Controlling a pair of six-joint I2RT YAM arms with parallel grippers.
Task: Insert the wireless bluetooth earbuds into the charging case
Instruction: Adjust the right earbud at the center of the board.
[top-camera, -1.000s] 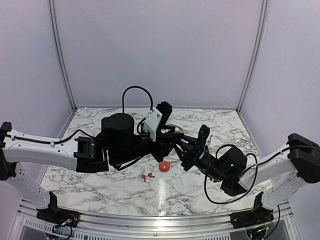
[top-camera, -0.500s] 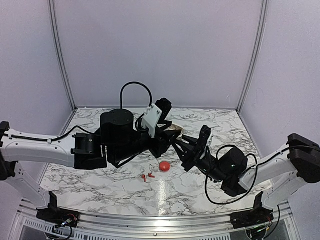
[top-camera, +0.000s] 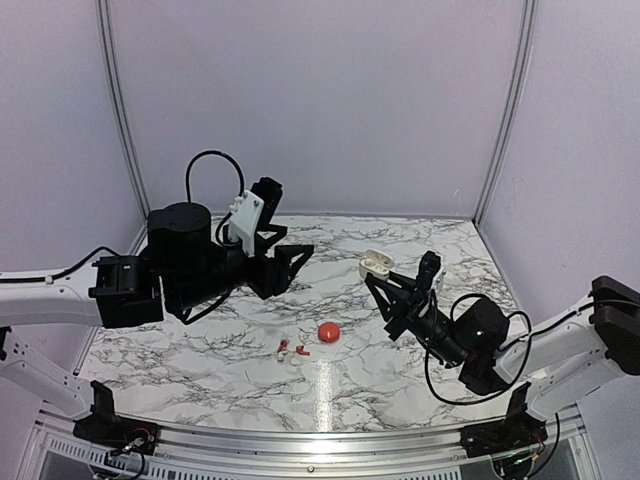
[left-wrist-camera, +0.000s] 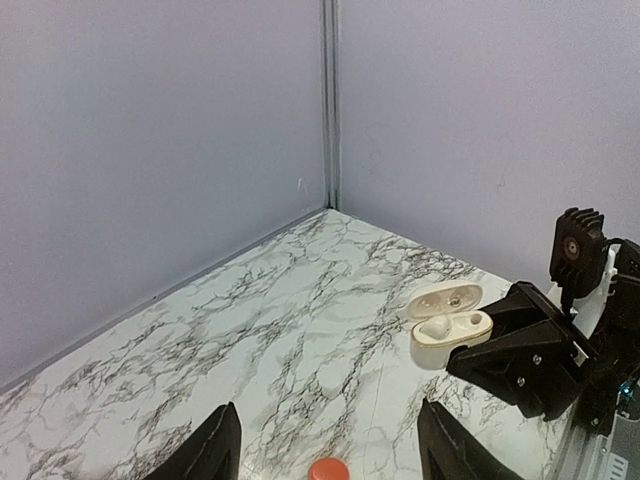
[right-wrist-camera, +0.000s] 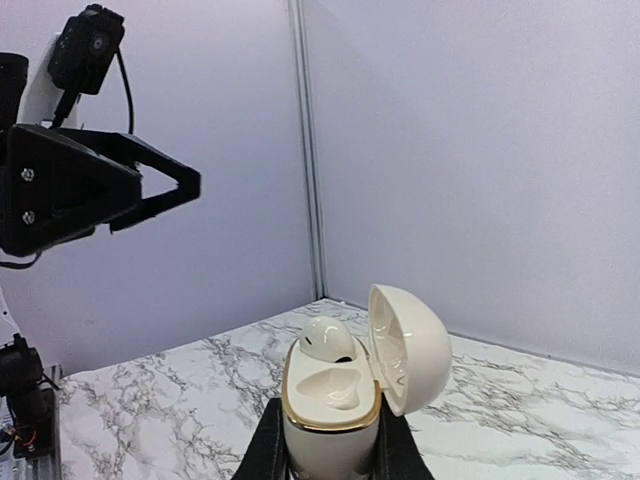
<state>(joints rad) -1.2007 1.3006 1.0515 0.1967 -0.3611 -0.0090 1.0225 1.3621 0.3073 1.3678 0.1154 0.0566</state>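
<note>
Right fingers (right-wrist-camera: 264, 452) clamp the charging case (right-wrist-camera: 330, 405); left fingers (left-wrist-camera: 217, 452) spread empty.

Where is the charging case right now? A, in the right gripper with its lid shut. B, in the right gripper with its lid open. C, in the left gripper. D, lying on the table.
B: the case stands upright, clamped in the right gripper, lid swung open; the left gripper is open and empty.

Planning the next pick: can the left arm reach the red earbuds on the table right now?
Probably yes: left gripper is open and empty, earbuds lie uncovered, red ball sits apart from them.
</note>
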